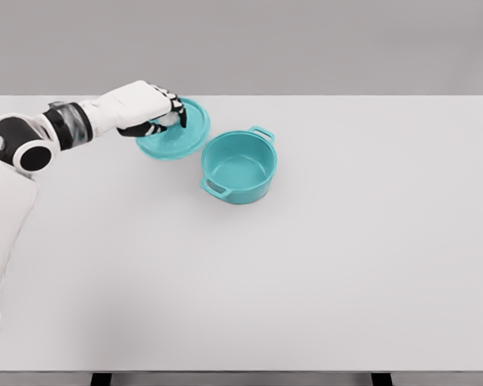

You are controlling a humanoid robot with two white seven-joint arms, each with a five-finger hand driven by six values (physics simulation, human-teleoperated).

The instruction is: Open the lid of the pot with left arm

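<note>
Lid [177,138] was already off the pot [239,166], lying up and to the left of it, rim near the pot's rim, tilted or just clear of the table [322,265]; contact unclear. Left hand [154,115] sat over the lid's centre, fingers curled down onto it, apparently clamped on the knob, which was hidden. Pot stood open, upright. Risks as judged: release from a tilt could let the lid roll or slide into the pot; a dragging withdrawal could nudge the pot.

Bright, even, diffuse light; the table [322,265] shows no glare. Only faint soft shadows. Slightly soft render, darker toward 12 o'clock.
</note>
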